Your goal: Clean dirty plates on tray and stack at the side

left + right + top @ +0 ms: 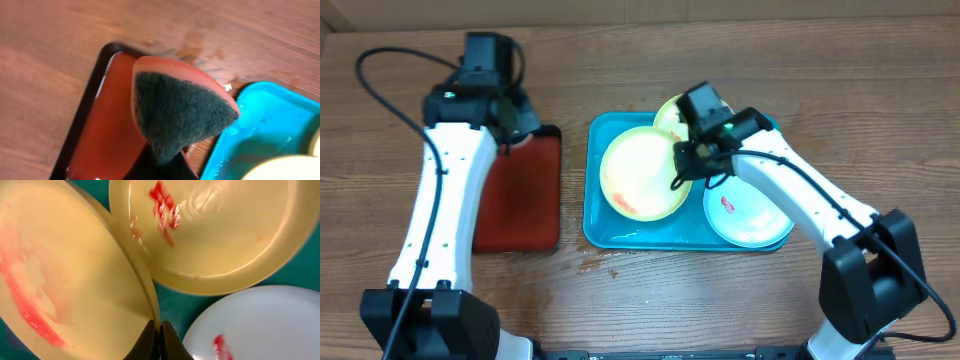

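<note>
Turquoise plastic makes the tray (pixel 605 235), which lies near the middle of the wooden counter (pixel 720 310), and all three plates are inside it. One yellow-green plate (pixel 642 172) is at the left part of the tray, with an orange-red sauce smear along its lower left side. A second yellow-green plate (pixel 667 112) is at the far edge, partly hidden under the first one and under the right arm. The pale blue-white plate (pixel 745 215) lies at the right near corner and has a small red mark on it.

The right fingers (pixel 158 340) are pressed together on the rim of the first yellow-green plate, at its right side. In the right wrist view this plate looks tilted, and its edge passes over the second yellow-green plate.

The left fingers (pixel 161 169) are clamped on a sponge (pixel 180 112), orange with a dark green rough face turned to the wrist camera. It hangs above the red tray (pixel 525 200) with black rim, which is just beside the turquoise tray on its left
</note>
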`<control>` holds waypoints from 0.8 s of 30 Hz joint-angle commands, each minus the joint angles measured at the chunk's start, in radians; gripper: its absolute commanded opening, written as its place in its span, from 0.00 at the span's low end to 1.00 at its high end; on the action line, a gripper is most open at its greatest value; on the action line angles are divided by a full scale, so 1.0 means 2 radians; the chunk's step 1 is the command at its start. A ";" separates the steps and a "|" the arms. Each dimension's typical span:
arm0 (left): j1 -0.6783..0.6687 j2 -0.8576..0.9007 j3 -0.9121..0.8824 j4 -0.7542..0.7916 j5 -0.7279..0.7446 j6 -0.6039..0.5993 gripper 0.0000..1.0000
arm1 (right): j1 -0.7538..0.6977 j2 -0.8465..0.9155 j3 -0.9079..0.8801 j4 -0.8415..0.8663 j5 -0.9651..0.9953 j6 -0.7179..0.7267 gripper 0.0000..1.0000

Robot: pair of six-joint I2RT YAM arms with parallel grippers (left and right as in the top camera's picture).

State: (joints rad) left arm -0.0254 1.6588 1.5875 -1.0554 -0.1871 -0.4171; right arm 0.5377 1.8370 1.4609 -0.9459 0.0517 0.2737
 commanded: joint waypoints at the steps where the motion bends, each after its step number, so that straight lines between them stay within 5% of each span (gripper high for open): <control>1: 0.025 0.003 -0.015 -0.004 0.028 -0.007 0.04 | 0.045 -0.018 0.047 -0.020 0.211 -0.022 0.04; 5: 0.045 0.003 -0.029 -0.005 0.028 -0.007 0.04 | 0.092 -0.018 0.079 -0.027 0.353 -0.042 0.04; 12: 0.062 0.003 -0.033 -0.004 0.021 -0.006 0.04 | 0.169 -0.018 0.096 0.012 0.500 -0.210 0.04; 19: 0.063 0.003 -0.033 -0.005 0.012 -0.006 0.04 | 0.213 -0.018 0.096 0.067 0.529 -0.382 0.04; 24: 0.063 0.003 -0.033 -0.006 0.011 -0.006 0.04 | 0.219 -0.018 0.096 0.089 0.574 -0.415 0.04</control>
State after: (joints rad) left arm 0.0940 1.6592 1.5299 -1.0668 -0.1532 -0.4171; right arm 0.9718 1.8351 1.6226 -0.7853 1.0897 -0.4500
